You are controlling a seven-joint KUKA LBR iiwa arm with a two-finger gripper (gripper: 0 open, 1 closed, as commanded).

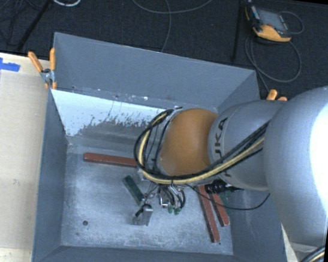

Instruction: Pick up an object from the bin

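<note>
Looking down into a grey metal bin point(159, 78), a large silver robot arm point(305, 159) reaches in from the right. Its wrist carries a rounded orange cover point(187, 140) looped with black and yellow cables point(150, 140). Below the cover, the gripper point(143, 213) hangs low over the middle of the bin floor, its grey tip at or very near the floor. Whether its jaws are spread or pressed together cannot be told from this angle. Just left of the gripper lies what seems to be a short dark greenish bar point(131, 188), set at a slant. A long reddish-brown strip point(108, 159) lies flat along the back of the floor, its right end hidden under the wrist. Two more reddish-brown strips point(211, 217) lie side by side at the right, angled toward the front corner.
</note>
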